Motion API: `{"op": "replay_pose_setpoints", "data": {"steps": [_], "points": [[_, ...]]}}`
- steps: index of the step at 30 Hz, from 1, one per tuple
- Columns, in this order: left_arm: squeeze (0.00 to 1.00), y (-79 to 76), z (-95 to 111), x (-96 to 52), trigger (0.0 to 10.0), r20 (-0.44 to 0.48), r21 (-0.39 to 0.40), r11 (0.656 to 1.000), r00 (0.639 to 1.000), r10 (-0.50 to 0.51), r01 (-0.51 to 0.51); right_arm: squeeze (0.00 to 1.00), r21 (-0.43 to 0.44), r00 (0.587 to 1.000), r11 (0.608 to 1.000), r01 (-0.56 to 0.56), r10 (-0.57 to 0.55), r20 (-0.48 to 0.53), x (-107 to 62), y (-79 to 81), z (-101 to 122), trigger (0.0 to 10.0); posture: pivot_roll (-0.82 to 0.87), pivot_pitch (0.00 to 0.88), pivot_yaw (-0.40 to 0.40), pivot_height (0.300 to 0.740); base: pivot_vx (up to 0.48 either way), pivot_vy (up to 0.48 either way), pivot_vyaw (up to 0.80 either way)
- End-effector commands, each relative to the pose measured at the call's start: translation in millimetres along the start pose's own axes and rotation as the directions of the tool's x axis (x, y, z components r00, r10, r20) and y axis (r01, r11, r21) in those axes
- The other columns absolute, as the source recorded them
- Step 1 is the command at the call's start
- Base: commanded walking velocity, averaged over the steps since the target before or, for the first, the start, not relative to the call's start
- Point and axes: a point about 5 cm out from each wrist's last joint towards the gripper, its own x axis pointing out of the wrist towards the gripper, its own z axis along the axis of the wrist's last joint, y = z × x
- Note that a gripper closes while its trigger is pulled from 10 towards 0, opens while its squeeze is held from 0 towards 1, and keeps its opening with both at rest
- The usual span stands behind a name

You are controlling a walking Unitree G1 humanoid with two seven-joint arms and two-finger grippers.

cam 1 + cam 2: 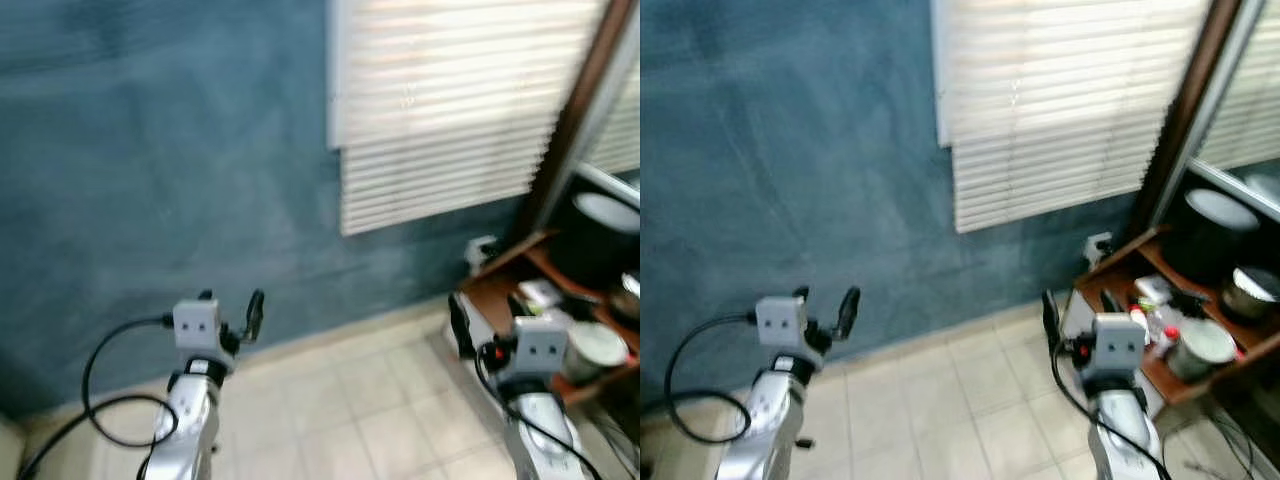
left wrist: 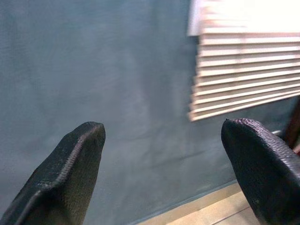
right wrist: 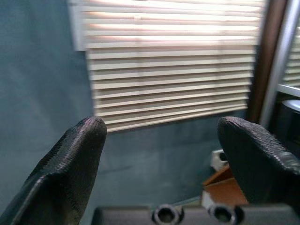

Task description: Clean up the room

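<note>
Both arms are raised in front of a blue wall (image 1: 150,170), with nothing in either gripper. My left gripper (image 1: 230,305) is open at the lower left, its two black fingers (image 2: 70,173) spread wide and pointing at the wall. At the lower right my right gripper (image 1: 1080,308) is also open. Its fingers (image 3: 70,164) frame the white window blind (image 3: 173,70). A low wooden shelf (image 1: 1120,285) beside the right gripper holds a black pot (image 1: 1210,235), a round tin (image 1: 1202,345), a small red-capped bottle (image 1: 1168,338) and other small items.
Pale tiled floor (image 1: 960,400) runs up to a skirting board along the wall. A white wall socket (image 1: 1097,245) sits just above the shelf. A dark wooden post (image 1: 575,110) stands at the right of the blind. A black cable (image 1: 95,385) loops off the left arm.
</note>
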Motion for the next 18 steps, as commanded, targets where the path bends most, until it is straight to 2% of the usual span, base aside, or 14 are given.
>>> {"op": "replay_pose_setpoints", "data": {"steps": [1,4,5,7,9,11,13,15,18], "points": [[0.00,-6.9,-0.3,1.3,10.0,-0.008,-0.012,1.000,1.000,-0.025,0.025,0.00,0.000,1.000,1.000,0.016,-0.016,-0.013,-1.1,-6.3,-0.1,10.0,-0.15,0.000,0.025,0.740,0.480,0.000,0.00],[0.00,-7.7,-2.1,1.2,10.0,-0.021,-0.013,0.999,0.999,-0.031,0.031,0.00,0.022,0.998,1.000,0.013,-0.011,-0.058,-4.4,-4.6,-6.5,10.0,-0.16,0.000,0.029,0.740,0.480,0.000,0.00],[0.00,-2.8,-5.9,0.0,10.0,-0.043,-0.005,1.000,0.999,-0.004,0.004,0.00,0.033,0.997,0.999,0.013,-0.010,-0.083,-6.5,-4.8,-10.0,10.0,-0.16,0.000,0.028,0.740,0.480,0.000,0.00],[0.00,3.1,-13.8,-9.4,10.0,-0.097,0.011,1.000,0.995,-0.012,0.013,0.00,0.038,0.991,0.999,-0.008,0.013,-0.130,-14.0,-0.6,-16.5,10.0,-0.15,0.000,0.027,0.740,0.000,0.000,0.00],[0.00,6.5,-17.4,-23.5,10.0,-0.126,-0.011,1.000,0.992,-0.024,0.023,0.00,0.057,0.985,0.998,-0.033,0.042,-0.165,-21.4,2.9,-21.3,10.0,-0.15,0.000,0.024,0.740,0.000,0.000,0.00],[0.00,6.6,-19.5,-50.2,10.0,-0.180,-0.025,0.997,0.981,-0.077,0.073,0.00,0.113,0.975,0.987,-0.114,0.133,-0.180,-30.0,13.4,-21.0,10.0,-0.14,0.000,0.028,0.740,0.000,0.000,0.00],[0.00,13.5,-10.7,-65.2,10.0,-0.171,-0.034,0.999,0.985,-0.033,0.028,0.00,0.175,0.954,0.964,-0.201,0.233,-0.187,-43.3,26.8,-15.9,10.0,-0.13,0.000,0.032,0.740,0.000,0.000,0.00],[0.00,14.4,-11.6,-65.1,10.0,-0.173,-0.058,0.998,0.985,-0.012,0.002,0.00,0.196,0.943,0.954,-0.227,0.266,-0.201,-42.4,32.0,-17.4,10.0,-0.13,0.000,0.032,0.740,0.000,0.000,0.00],[0.00,14.4,-11.7,-64.1,10.0,-0.173,-0.058,0.998,0.985,-0.009,-0.001,0.00,0.182,0.941,0.957,-0.226,0.263,-0.212,-41.1,31.5,-18.2,10.0,-0.13,0.000,0.033,0.740,0.000,0.000,0.00]]}}
